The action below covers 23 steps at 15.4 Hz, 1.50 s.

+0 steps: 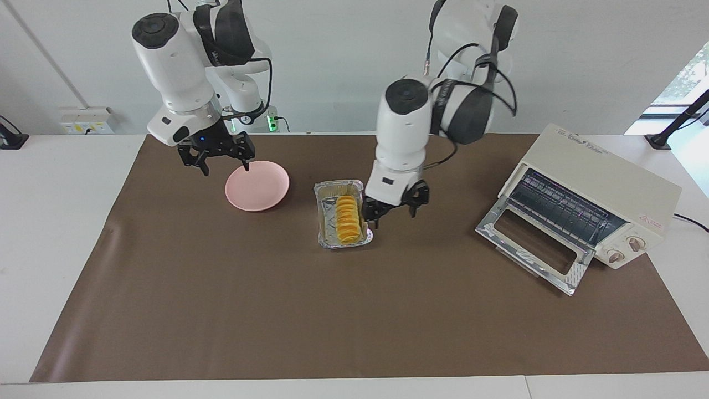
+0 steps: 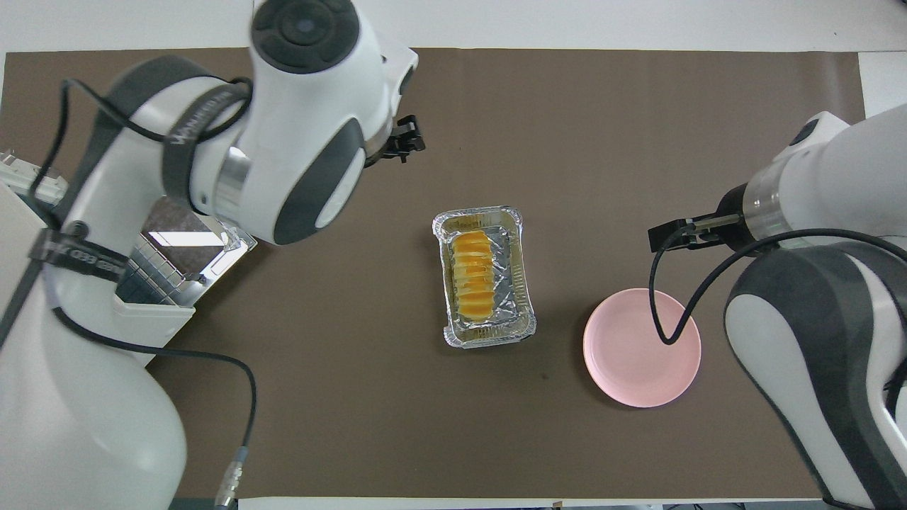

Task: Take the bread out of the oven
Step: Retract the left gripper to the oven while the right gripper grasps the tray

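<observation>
Facing view: the oven (image 1: 595, 202) sits at the right of the frame on the brown mat (image 1: 354, 310), its door (image 1: 534, 244) dropped open and the rack inside bare. The bread (image 1: 347, 218) lies in a foil tray (image 1: 342, 213) at frame centre, out of the oven. The left gripper (image 1: 394, 210) hangs well above the tray's height, on its oven side, fingers apart, gripping nothing; no fingertip touches the tray rim. The right gripper (image 1: 220, 158) hovers at the upper left, at the edge of the pink plate (image 1: 257, 185), fingers spread and empty. Overhead view: the tray (image 2: 486, 275) is at centre with the bread (image 2: 473, 275) lying lengthwise in it. The plate (image 2: 642, 347) is at lower right. The oven (image 2: 106, 283) shows at the left edge, mostly covered by the left arm.
</observation>
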Available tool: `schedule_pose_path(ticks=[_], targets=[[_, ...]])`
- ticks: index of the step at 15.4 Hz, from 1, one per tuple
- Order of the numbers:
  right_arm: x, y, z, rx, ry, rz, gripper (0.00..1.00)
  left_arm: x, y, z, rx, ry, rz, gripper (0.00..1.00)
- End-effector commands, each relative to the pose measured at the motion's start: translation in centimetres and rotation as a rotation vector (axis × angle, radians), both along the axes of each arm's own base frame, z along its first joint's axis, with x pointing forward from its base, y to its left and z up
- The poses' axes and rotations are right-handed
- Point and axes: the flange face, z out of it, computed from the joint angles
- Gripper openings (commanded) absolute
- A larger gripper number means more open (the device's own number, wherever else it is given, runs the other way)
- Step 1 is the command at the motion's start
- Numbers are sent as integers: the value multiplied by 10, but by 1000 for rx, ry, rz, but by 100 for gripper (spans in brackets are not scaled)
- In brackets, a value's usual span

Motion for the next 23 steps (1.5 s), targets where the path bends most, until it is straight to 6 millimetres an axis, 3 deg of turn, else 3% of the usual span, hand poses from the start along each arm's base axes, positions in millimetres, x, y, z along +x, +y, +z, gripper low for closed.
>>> schedule_pose_path(ticks=[1, 2, 5, 7, 10, 11, 12, 15, 17, 18, 19, 20, 21, 23], targets=[[-1, 53, -37, 15, 9, -19, 100, 0, 92, 24, -8, 92, -120, 100], [0, 70, -45, 21, -4, -39, 100, 0, 121, 38, -10, 100, -136, 100], [-1, 124, -77, 31, -9, -66, 100, -12, 179, 72, -13, 111, -205, 100], [-3, 153, -102, 40, -14, -109, 100, -12, 192, 78, -17, 95, -198, 100], [-14, 149, -141, 43, -24, -132, 100, -31, 224, 67, -26, 146, -166, 100], [-15, 150, -158, 40, -14, -149, 100, -47, 235, 72, -31, 154, -161, 100], [-14, 151, -171, 40, -8, -186, 100, -48, 251, 74, -37, 160, -178, 100], [-18, 150, -195, 31, 14, -227, 100, -66, 265, 93, -44, 163, -197, 100], [-20, 151, -213, 41, 43, -267, 100, -78, 270, 86, -44, 187, -198, 100], [-27, 161, -223, 51, 35, -261, 99, -82, 267, 82, -43, 201, -204, 100], [-29, 163, -228, 61, 19, -272, 94, -85, 265, 77, -42, 208, -216, 100], [-30, 162, -231, 61, 18, -278, 83, -85, 260, 76, -42, 203, -228, 100], [-30, 162, -232, 60, 19, -280, 66, -84, 255, 77, -41, 193, -236, 100], [-32, 163, -232, 60, 20, -287, 1, -84, 245, 78, -37, 190, -256, 100]])
